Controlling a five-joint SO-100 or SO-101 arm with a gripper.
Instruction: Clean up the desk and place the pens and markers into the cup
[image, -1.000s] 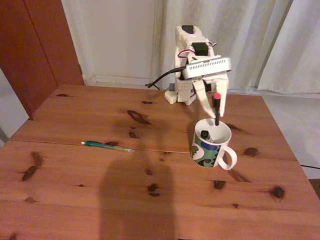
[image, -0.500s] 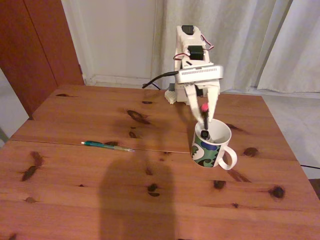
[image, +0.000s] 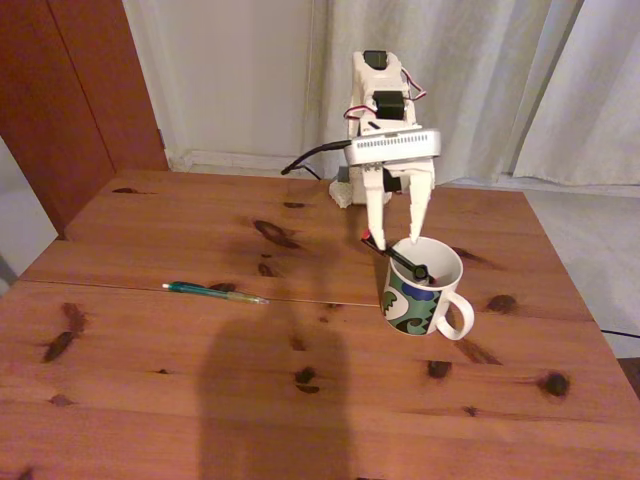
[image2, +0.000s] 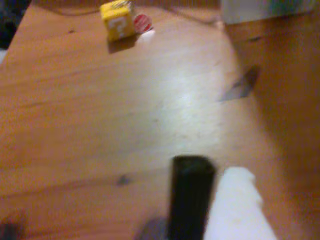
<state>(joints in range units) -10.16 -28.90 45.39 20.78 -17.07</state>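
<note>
Black pen (image: 400, 258) | leaning on cup (image: 424, 290) rim, just below end effector (image: 395, 240) | fingers spread

Knotty reddish-brown desk (image: 200, 400).
The cup (image: 425, 300) stands at three o'clock; the teal-green pen (image: 215, 292) lies at nine o'clock, well apart.

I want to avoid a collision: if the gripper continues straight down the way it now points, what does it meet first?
Probably the black pen with red-pink tip, leaning across the rim of the white patterned ceramic mug directly below the gripper. Depth is unclear from this fixed view.
</note>
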